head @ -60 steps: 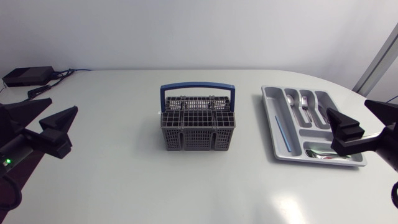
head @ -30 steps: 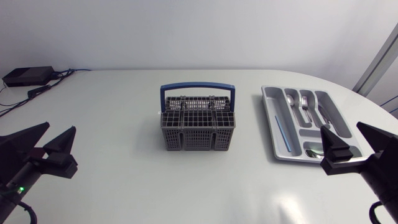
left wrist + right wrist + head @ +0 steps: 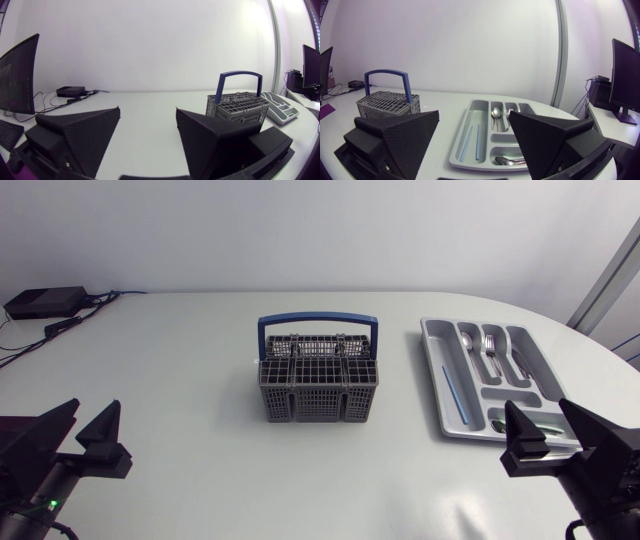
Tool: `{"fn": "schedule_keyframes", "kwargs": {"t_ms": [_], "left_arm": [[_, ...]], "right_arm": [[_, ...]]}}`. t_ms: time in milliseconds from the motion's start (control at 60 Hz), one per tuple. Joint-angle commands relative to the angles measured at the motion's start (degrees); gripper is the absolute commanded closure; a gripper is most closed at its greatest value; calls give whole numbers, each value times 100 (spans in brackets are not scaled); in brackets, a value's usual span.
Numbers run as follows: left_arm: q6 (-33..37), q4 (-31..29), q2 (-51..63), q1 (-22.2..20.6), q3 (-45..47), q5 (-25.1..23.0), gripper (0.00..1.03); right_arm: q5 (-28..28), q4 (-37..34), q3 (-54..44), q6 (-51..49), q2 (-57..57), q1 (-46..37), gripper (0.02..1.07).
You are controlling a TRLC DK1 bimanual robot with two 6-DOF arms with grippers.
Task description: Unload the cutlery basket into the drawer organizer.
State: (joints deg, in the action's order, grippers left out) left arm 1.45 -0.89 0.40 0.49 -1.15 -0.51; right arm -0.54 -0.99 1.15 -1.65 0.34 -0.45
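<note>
Head view: left fingers [image 3: 106, 436] and right fingers [image 3: 521, 438] apart, held low, pointing forward.

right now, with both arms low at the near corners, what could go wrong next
The right jaws stand open at the near end of the drawer organizer; a forward reach might clip its rim and shift it. The blue handle of the cutlery basket stands upright; a low approach could hook it and tip the basket.

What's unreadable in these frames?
- Head view: the cutlery basket has a gridded top and walls that hide whatever is inside.
- Head view: the right gripper overlaps the near compartment of the drawer organizer.
- Right wrist view: one finger covers the drawer organizer's near right corner.
- Left wrist view: drawer organizer's contents too small.
</note>
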Motion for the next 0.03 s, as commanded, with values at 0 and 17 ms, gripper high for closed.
{"fn": "schedule_keyframes", "kwargs": {"t_ms": [0, 17], "left_arm": [[-145, 89, -40, -49, 115, 51, 4], [-145, 89, -40, -49, 115, 51, 4]], "right_arm": [[54, 99, -115, 165, -34, 45, 6], [54, 99, -115, 165, -34, 45, 6]]}}
